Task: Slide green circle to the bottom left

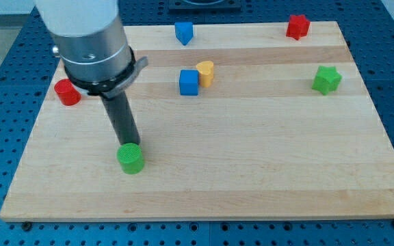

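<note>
The green circle is a short green cylinder lying on the wooden board, left of centre and toward the view's bottom. My tip is at the end of the dark rod, touching the green circle's upper edge from the view's top side. The rod rises up and to the left into the grey arm body.
A red cylinder lies at the left edge. A blue cube touches a yellow heart-shaped block at centre top. A blue block and a red star lie at the top; a green star at the right.
</note>
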{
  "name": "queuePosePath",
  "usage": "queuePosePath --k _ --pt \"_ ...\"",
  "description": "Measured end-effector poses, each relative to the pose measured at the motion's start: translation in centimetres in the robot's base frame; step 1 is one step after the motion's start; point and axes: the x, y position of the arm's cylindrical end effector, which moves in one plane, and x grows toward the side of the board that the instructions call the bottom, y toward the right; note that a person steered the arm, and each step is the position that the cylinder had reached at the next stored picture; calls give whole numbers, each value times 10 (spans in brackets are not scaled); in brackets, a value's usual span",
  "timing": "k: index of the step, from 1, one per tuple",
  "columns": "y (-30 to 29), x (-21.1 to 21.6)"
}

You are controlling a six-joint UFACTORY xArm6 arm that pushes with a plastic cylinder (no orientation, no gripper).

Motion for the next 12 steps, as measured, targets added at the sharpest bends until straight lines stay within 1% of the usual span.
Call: queuePosePath --k 2,3,5,6,8,9,10,12 --pt "43 3" --pt "44 16" --pt "-25 29" --pt "-45 35" --pt "-1 53" --pt "-17 63" --pt "-49 63" --pt "-86 63"
